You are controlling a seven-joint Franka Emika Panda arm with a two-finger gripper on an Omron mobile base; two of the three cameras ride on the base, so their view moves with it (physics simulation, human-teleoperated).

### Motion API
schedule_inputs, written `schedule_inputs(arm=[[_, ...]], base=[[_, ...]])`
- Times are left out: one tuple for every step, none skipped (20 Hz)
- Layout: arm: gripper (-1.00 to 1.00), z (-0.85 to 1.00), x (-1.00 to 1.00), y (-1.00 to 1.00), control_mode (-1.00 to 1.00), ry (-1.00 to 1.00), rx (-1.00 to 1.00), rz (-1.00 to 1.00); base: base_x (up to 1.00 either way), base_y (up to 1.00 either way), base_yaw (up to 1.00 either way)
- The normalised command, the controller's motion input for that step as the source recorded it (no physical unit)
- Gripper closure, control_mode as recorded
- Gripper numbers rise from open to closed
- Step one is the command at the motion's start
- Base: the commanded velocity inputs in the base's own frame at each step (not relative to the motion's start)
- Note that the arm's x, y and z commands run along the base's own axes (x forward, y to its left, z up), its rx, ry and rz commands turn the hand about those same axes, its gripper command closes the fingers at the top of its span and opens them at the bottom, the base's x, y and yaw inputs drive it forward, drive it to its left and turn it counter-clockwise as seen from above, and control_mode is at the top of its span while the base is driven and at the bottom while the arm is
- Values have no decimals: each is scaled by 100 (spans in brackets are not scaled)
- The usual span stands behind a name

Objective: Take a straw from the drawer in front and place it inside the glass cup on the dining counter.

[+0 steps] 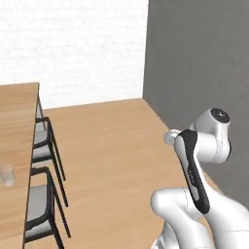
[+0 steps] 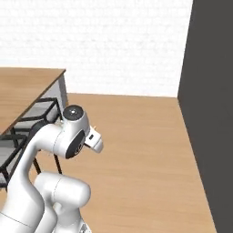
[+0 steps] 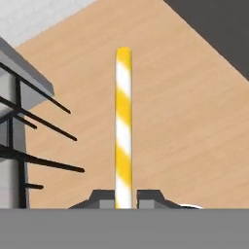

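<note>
While the cup (image 1: 7,174) stands on the counter (image 1: 14,121) far left of the arm in the left base view, the hand view shows the gripper (image 3: 124,198) clamped on the yellow-and-white straw (image 3: 123,126), which rises straight from between its fingertips over the wood floor (image 3: 185,121).

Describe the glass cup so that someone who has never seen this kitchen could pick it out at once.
Start at the long light-wood dining counter along the left of the left base view, with black-framed chairs tucked beside it. The glass cup stands on its near part: small, clear and colourless, the lone item on that wood.
</note>
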Motion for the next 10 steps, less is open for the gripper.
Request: schedule_inputs(arm=[[100,0,0,0,100,0,0,0],[100,0,0,0,100,0,0,0],[100,0,0,0,100,0,0,0],[100,0,0,0,100,0,0,0],[100,0,0,0,100,0,0,0],[100,0,0,0,100,0,0,0],[100,0,0,0,100,0,0,0],[100,0,0,0,100,0,0,0],[100,0,0,0,100,0,0,0],[100,0,0,0,100,0,0,0]], base=[[68,0,70],[57,0,71],[57,0,71],[58,0,71],[66,0,69],[69,0,69],[74,-2,66],[71,-6,65],[67,-14,63],[66,-13,61]])
